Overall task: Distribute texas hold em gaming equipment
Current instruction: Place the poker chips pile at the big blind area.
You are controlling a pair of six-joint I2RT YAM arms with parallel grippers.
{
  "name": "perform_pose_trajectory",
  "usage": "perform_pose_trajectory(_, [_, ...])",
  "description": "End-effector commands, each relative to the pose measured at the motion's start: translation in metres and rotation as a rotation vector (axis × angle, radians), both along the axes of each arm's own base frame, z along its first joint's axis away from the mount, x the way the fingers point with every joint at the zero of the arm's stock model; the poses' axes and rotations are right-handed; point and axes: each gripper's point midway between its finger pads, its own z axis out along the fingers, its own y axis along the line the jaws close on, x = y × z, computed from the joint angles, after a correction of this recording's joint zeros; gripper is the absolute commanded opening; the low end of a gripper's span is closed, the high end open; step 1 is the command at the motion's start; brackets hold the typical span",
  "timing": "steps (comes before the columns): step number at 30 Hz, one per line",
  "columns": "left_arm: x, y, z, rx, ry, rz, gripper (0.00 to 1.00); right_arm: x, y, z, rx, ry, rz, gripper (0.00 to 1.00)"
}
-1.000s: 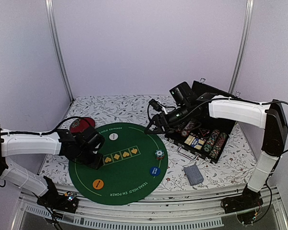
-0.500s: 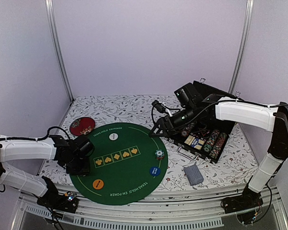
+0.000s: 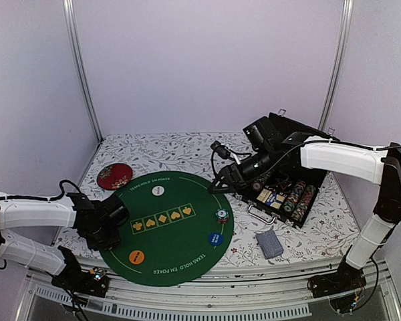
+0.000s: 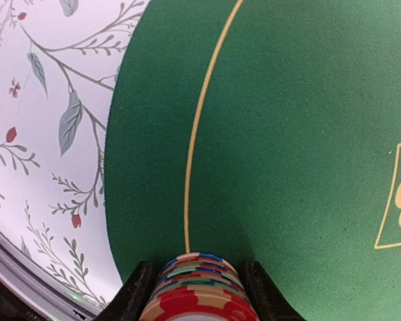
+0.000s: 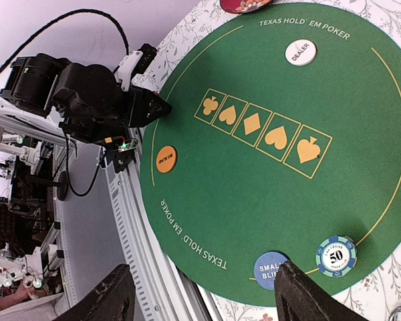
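Note:
My left gripper [image 3: 115, 227] is at the left edge of the round green poker mat [image 3: 180, 261], shut on a stack of multicoloured striped poker chips [image 4: 197, 284] just above the felt. In the left wrist view its fingers [image 4: 139, 294] press both sides of the stack. My right gripper [image 3: 217, 182] hovers open and empty over the mat's far right edge. On the mat lie a white dealer button [image 3: 158, 190], an orange big blind button [image 3: 138, 257], a blue small blind button [image 3: 215, 239] and a small chip stack [image 3: 222, 215]. A deck of blue-grey cards [image 3: 269, 243] lies right of the mat.
An open black case [image 3: 309, 175] with rows of chips stands at the back right, under my right arm. A dark red disc [image 3: 115, 176] lies on the flowered cloth beyond the mat's left side. The table's metal front rail [image 3: 207, 309] runs close to the mat.
My left gripper has drawn back left with the chip stack, from beside the row of card suits to the mat's left edge. My right arm has shifted slightly right.

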Motion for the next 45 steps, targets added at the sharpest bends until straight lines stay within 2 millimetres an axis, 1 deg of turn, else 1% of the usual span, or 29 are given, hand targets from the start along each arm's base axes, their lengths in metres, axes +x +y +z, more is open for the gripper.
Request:
perform_pose_trajectory(1, [-0.003,0.008,-0.004,0.041,-0.023,0.045,0.0,-0.007,-0.001,0.01,0.029,-0.017,0.029,0.73])
perform_pose_trajectory(2, [-0.005,0.008,-0.004,0.043,-0.026,0.053,0.0,-0.007,-0.001,0.011,0.031,-0.018,0.029,0.73])
perform_pose_trajectory(3, [-0.006,0.008,-0.003,0.044,-0.029,0.058,0.03,-0.007,-0.001,0.012,0.034,-0.019,0.028,0.73])
perform_pose_trajectory(6, [-0.01,0.008,-0.002,0.058,-0.039,0.069,0.22,-0.007,-0.001,0.015,0.038,-0.022,0.031,0.73])
perform_pose_trajectory(8, [-0.013,0.006,-0.002,0.056,-0.044,0.079,0.28,-0.008,-0.001,0.017,0.04,-0.023,0.031,0.73])
perform_pose_trajectory(9, [-0.014,0.005,-0.003,0.055,-0.044,0.081,0.33,-0.008,-0.001,0.018,0.04,-0.024,0.03,0.73])
perform_pose_trajectory(16, [-0.018,0.006,-0.003,0.056,-0.05,0.106,0.43,-0.008,-0.004,0.026,0.04,-0.045,0.025,0.74])
perform_pose_trajectory(21, [-0.021,0.007,-0.003,0.035,-0.056,0.12,0.55,-0.007,-0.005,0.025,0.029,-0.053,0.022,0.75])
perform_pose_trajectory(27, [-0.02,0.006,-0.002,0.006,-0.079,0.106,0.62,-0.005,-0.007,0.026,0.015,-0.068,0.015,0.75])
perform_pose_trajectory(28, [-0.019,0.005,-0.001,-0.002,-0.084,0.1,0.64,-0.004,-0.007,0.027,0.015,-0.071,0.016,0.75])
perform_pose_trajectory(29, [-0.018,0.002,-0.001,-0.009,-0.089,0.084,0.7,-0.004,-0.006,0.027,0.014,-0.072,0.018,0.75])
perform_pose_trajectory(31, [-0.013,-0.002,0.003,-0.016,-0.104,0.052,0.78,-0.003,-0.007,0.028,0.006,-0.076,0.014,0.76])
perform_pose_trajectory(34, [-0.005,-0.007,0.015,0.008,-0.118,-0.013,0.86,0.002,-0.011,0.027,-0.028,-0.099,-0.008,0.81])
perform_pose_trajectory(37, [-0.002,-0.001,0.029,0.064,-0.12,-0.008,0.94,0.011,-0.02,0.027,-0.077,-0.136,-0.046,0.91])
perform_pose_trajectory(39, [0.003,-0.004,0.04,0.07,-0.133,-0.018,0.96,0.017,-0.03,0.027,-0.107,-0.148,-0.074,1.0])
perform_pose_trajectory(41, [0.008,-0.008,0.052,0.064,-0.153,-0.031,0.98,0.023,-0.045,0.021,-0.153,-0.141,-0.114,0.99])
perform_pose_trajectory(42, [0.012,-0.009,0.059,0.064,-0.169,-0.036,0.98,0.026,-0.055,0.014,-0.188,-0.135,-0.145,0.99])
perform_pose_trajectory(43, [0.016,-0.012,0.066,0.064,-0.19,-0.048,0.98,0.029,-0.067,0.01,-0.224,-0.135,-0.182,0.99])
perform_pose_trajectory(45, [0.027,-0.017,0.084,0.061,-0.245,-0.077,0.98,0.03,-0.095,-0.009,-0.313,-0.115,-0.267,0.99])
